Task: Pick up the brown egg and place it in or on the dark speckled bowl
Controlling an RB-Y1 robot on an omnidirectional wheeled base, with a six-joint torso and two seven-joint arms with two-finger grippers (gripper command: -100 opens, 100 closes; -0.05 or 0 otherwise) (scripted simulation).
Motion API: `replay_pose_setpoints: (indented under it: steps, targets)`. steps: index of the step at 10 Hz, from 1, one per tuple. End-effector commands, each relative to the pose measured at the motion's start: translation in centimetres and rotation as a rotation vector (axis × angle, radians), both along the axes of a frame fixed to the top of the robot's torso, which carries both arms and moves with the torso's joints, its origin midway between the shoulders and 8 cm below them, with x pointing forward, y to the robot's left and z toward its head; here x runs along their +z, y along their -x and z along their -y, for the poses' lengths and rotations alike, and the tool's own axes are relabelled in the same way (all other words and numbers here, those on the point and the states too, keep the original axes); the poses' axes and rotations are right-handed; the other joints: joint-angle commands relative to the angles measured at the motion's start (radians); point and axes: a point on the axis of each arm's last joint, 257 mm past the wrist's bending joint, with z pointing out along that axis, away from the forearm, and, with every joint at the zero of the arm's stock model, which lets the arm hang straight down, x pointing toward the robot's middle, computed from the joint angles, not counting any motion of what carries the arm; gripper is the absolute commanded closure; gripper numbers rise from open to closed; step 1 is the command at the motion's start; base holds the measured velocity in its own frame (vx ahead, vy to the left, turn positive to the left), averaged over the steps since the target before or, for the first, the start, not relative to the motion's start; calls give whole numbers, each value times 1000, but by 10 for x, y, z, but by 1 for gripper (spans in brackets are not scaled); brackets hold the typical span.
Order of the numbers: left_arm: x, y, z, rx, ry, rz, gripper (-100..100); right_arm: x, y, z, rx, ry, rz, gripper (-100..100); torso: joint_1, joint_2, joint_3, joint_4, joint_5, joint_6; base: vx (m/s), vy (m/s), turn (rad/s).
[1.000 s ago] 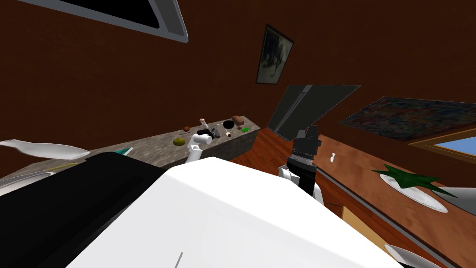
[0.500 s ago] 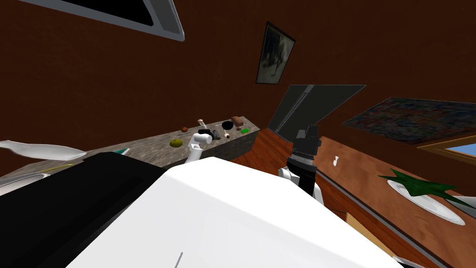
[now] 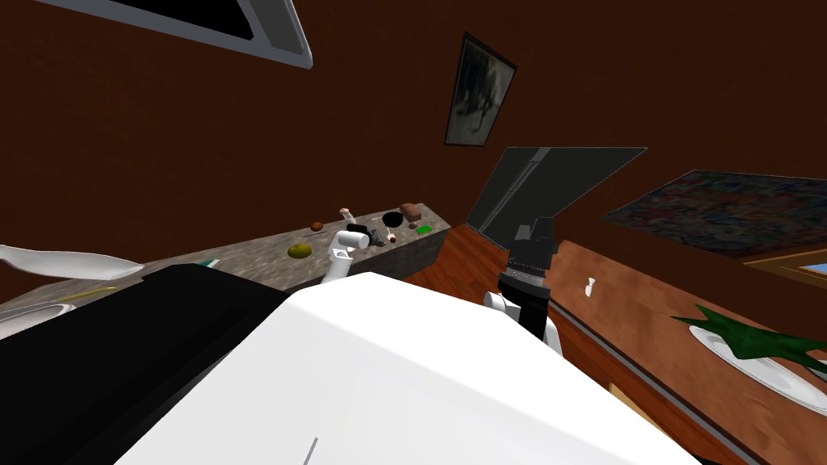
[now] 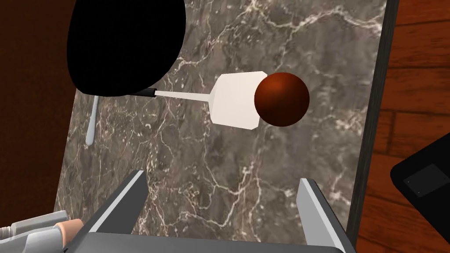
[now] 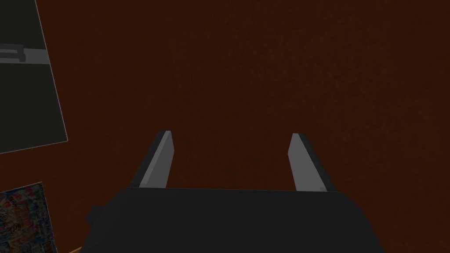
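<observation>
My left gripper (image 4: pixel 222 183) hangs over the marbled counter (image 4: pixel 197 153) with its fingers spread wide and nothing between them. The brown egg (image 4: pixel 281 99) lies out ahead of the fingertips, well clear of both. It sits within their span but nearer the finger on the side of the counter's front edge, where the wooden floor (image 4: pixel 417 83) begins. The egg is at the end of a flat white spatula (image 4: pixel 235 100), whose thin handle runs toward the dark bowl (image 4: pixel 125 44). I cannot tell whether the egg rests on the blade or just against it. The bowl stands at the counter's wall-side edge, apart from the egg. A thin grey utensil (image 4: pixel 91 127) lies just beside the bowl along that edge. My right gripper (image 5: pixel 230 151) is raised away from the counter, its fingers likewise apart and empty.
</observation>
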Motion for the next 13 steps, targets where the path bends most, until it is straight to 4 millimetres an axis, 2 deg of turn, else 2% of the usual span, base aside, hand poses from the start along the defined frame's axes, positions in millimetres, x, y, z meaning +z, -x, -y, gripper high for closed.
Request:
replay_pose_setpoints:
  steps: [1,10,12,13]
  targets:
    - [-5,7,1,-2,9,-35,-100,0,0,0,0,0,0,0,0,0,0,0,0,0,73,-34,20]
    - [-38,52,25,-39,72,-261,-100,0,0,0,0,0,0,0,0,0,0,0,0,0,94,-33,27]
    - [-40,52,25,-41,73,-264,-100,0,0,0,0,0,0,0,1,0,0,0,0,0,62,-23,8]
    - [-40,53,26,-41,74,-268,0,0,0,0,0,0,0,0,2,3,1,0,0,0,8,-3,0]
